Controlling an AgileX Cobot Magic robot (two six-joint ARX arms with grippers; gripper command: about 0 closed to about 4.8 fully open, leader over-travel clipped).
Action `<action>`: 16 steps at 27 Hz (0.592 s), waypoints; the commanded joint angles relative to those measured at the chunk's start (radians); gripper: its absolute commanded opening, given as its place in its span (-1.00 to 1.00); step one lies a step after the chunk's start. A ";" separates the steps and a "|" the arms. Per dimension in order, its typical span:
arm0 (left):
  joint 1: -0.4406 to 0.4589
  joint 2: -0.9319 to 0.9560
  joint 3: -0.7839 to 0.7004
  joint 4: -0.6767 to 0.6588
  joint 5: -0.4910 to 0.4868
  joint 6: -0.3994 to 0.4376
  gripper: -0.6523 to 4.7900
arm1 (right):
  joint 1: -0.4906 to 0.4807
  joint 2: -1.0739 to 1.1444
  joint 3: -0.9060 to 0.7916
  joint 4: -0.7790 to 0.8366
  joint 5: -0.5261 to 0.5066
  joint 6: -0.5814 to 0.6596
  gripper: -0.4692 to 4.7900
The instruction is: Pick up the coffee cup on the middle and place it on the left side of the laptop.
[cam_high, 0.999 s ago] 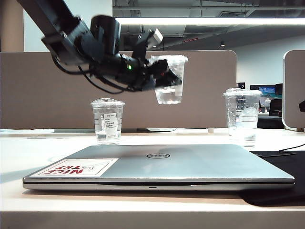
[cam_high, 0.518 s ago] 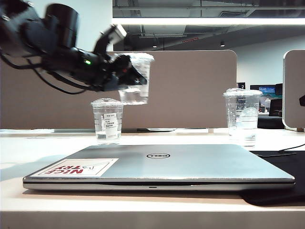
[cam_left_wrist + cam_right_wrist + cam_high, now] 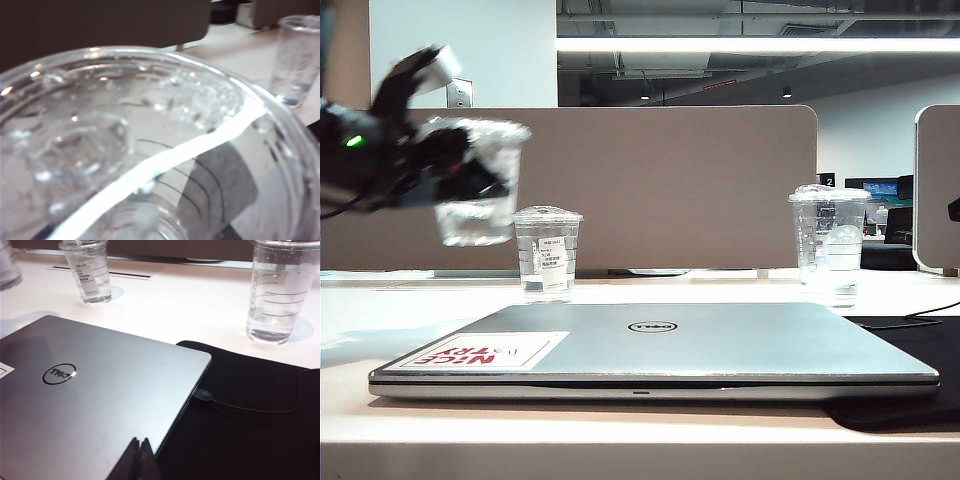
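Here, far left of the exterior view: left gripper (image 3: 440, 178) in the air, blurred, a green light showing on the arm behind it. It is holding the coffee cup (image 3: 475, 182) by the side, jaws spread about the cup's width. Cup is clear of the counter (image 3: 380, 310), tilted a little, some water in the bottom. It hangs above and left of the laptop's far-left corner.

Left wrist view: the cup's flat clear lid (image 3: 125, 150) fills almost the whole picture, right up against the camera; curved measuring lines show through the wall. Gripper fingers themselves not visible there. Another clear cup stands on the counter beyond it.

Just right of the gripper and lower: narrow clear cup with a white printed label (image 3: 546, 253), upright on the counter behind the laptop, apart from the held cup.

Centre: laptop (image 3: 660, 345), silver, lid closed, flat on the counter, Dell logo up, red-and-white sticker (image 3: 485, 351) at its near-left corner.

Right of the laptop: black mat (image 3: 250, 425) under its right edge, a thin cable (image 3: 250, 407) plugged into the laptop's side. Tall clear cup with domed lid (image 3: 828, 243) upright on the counter behind.

Right gripper (image 3: 140, 460): only its tips show in the right wrist view, pressed together, empty, poised over the laptop's lid near the right edge. Not seen in the exterior view.
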 commanded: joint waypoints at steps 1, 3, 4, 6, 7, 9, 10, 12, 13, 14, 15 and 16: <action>0.045 -0.005 -0.053 0.092 -0.015 -0.008 0.37 | -0.001 0.000 -0.004 0.018 -0.001 0.000 -0.84; 0.069 -0.005 -0.089 0.101 -0.019 0.021 0.37 | -0.001 0.000 -0.004 0.018 -0.001 0.000 -0.84; 0.075 -0.002 -0.112 0.101 -0.023 0.052 0.37 | -0.001 0.000 -0.004 0.018 -0.001 0.000 -0.84; 0.075 0.010 -0.131 0.102 -0.038 0.072 0.36 | -0.001 0.000 -0.004 0.018 -0.001 0.000 -0.84; 0.075 0.021 -0.136 0.105 -0.036 0.068 0.36 | -0.001 0.000 -0.004 0.018 -0.001 0.000 -0.84; 0.075 0.050 -0.140 0.111 -0.011 0.048 0.36 | -0.001 0.000 -0.004 0.018 -0.001 0.000 -0.84; 0.074 0.081 -0.145 0.130 -0.005 0.033 0.36 | -0.001 0.000 -0.004 0.018 -0.001 0.000 -0.84; 0.074 0.119 -0.156 0.185 -0.007 0.017 0.36 | -0.001 0.001 -0.004 0.018 -0.001 0.000 -0.84; 0.074 0.137 -0.158 0.201 -0.006 0.008 0.36 | -0.001 0.001 -0.004 0.018 -0.001 0.000 -0.84; 0.074 0.147 -0.157 0.202 -0.006 0.007 0.35 | -0.001 0.001 -0.004 0.018 -0.001 0.000 -0.84; 0.074 0.155 -0.157 0.202 -0.006 0.005 0.36 | -0.001 0.001 -0.004 0.018 -0.001 0.000 -0.84; 0.074 0.164 -0.157 0.202 -0.005 0.003 0.36 | -0.001 0.001 -0.004 0.018 -0.001 0.000 -0.84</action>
